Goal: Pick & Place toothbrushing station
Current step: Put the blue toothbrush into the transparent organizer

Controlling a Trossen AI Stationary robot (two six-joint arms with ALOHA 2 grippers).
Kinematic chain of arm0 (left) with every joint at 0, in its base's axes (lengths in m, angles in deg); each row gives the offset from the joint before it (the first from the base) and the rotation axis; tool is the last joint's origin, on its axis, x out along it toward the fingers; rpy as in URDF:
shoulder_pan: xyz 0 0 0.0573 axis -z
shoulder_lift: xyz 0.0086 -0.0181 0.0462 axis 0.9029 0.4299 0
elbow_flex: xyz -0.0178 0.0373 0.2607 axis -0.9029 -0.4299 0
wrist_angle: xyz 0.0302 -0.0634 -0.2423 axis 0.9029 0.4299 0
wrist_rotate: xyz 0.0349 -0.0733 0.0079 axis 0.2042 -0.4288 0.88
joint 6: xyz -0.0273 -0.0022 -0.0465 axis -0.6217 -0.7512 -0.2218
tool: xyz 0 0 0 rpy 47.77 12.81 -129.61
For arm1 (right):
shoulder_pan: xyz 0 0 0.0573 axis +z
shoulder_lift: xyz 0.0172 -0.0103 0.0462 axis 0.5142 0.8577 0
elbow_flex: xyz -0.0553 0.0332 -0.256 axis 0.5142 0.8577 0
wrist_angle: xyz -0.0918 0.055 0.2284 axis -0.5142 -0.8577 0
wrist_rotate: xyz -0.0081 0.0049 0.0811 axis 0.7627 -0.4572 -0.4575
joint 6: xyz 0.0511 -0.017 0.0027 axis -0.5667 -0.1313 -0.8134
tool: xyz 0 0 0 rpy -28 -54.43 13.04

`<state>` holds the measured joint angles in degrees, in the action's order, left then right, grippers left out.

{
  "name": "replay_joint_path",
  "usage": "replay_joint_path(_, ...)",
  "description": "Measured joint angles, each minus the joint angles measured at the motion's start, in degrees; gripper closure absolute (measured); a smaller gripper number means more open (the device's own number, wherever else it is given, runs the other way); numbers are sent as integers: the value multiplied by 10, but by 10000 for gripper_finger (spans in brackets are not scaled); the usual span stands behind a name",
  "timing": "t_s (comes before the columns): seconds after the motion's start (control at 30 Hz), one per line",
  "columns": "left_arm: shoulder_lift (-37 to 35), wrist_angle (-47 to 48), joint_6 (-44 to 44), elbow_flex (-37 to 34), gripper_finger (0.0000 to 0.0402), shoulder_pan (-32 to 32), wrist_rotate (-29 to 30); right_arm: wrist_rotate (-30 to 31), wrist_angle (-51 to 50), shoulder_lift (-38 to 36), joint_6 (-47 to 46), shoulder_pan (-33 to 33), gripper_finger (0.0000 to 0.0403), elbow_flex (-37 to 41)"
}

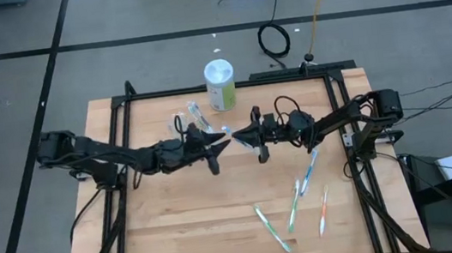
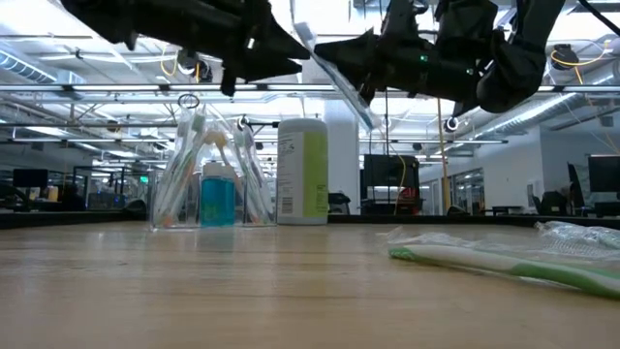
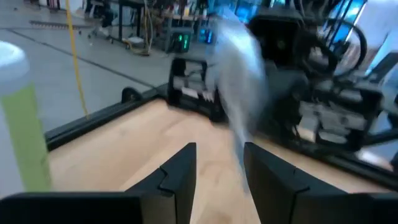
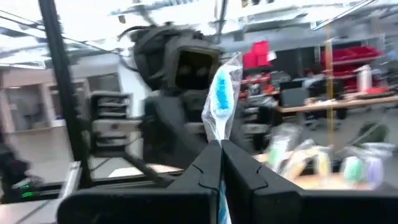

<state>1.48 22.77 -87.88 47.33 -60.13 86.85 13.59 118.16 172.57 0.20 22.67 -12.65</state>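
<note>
Above the table's middle, just in front of the white-and-green bottle [image 1: 221, 85], the right gripper [image 4: 220, 148] is pinching a wrapped blue toothbrush [image 4: 220, 93] in fully closed fingers. The left gripper [image 3: 219, 163], fingers parted and empty, is facing it. A handover looks underway; next, the left fingers need to close around the wrapper.
</note>
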Motion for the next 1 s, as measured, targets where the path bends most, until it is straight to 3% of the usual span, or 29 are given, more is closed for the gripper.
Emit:
replay_joint_path(0.33,18,-56,-5,0,266,-37,-104,-6,-1,-4,-33,0,403,0)
replay_joint_path(0.87,18,-106,59,1,266,-49,-113,-4,-4,-3,-33,0,403,0)
replay_joint_path(1.0,18,-103,59,1,285,-49,-114,-4,-4,-3,-28,0,403,0)
